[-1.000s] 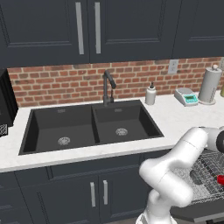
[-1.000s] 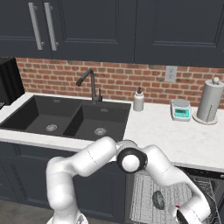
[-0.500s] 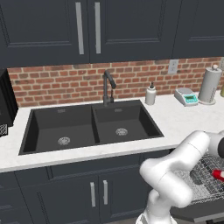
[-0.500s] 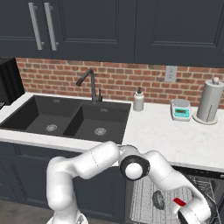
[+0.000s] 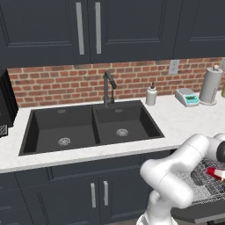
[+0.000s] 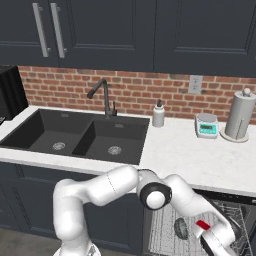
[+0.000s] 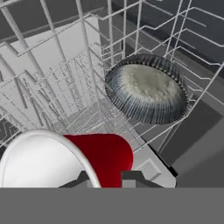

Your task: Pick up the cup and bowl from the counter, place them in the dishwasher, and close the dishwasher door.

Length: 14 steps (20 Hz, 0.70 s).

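Small red cup with pale inside (image 7: 65,162) clamped in nearly closed fingers (image 7: 105,179), hanging low over grey wire-mesh dishwasher rack (image 7: 52,87). Shallow dark grey bowl (image 7: 146,89) already in rack, just ahead and apart from cup. Free mesh beside bowl looks like the drop spot.

Two base views behind the arm, both facing the counter (image 5: 184,121); hand view close above the dishwasher (image 7: 65,87) rack.

You are looking at evenly lit, rendered frames with soft, diffuse light glowing brightest on the white bench (image 5: 184,118). Faint shading is darkening the sink (image 5: 88,127) basins. In the hand view, the rack (image 7: 65,87) is blurring slightly up close.
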{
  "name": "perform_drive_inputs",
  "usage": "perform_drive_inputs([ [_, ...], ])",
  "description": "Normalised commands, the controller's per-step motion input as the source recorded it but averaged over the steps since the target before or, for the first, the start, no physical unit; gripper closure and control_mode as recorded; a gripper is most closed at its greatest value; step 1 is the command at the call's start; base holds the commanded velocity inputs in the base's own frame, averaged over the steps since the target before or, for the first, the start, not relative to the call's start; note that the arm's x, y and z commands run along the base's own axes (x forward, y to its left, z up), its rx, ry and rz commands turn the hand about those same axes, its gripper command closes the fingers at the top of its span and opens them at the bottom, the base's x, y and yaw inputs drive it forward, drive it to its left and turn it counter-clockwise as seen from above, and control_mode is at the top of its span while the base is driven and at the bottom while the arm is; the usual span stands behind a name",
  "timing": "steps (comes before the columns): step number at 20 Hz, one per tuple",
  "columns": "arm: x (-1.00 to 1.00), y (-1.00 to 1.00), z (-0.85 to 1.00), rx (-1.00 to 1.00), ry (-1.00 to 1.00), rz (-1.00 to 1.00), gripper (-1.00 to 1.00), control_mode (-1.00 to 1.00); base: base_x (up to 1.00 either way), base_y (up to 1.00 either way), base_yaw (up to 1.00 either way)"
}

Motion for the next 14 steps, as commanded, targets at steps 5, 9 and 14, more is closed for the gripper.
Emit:
perform_drive_inputs([
  [5,0.27,-0.03,-0.39,-0.02,0.0,0.0,1.0,-1.0,0.0,0.0,0.0],
  [9,0.34,-0.01,-0.36,-0.01,0.0,0.0,1.0,-1.0,0.0,0.0,0.0],
  [14,0.55,-0.01,-0.3,-0.01,0.0,0.0,-1.0,-1.0,0.0,0.0,0.0],
])
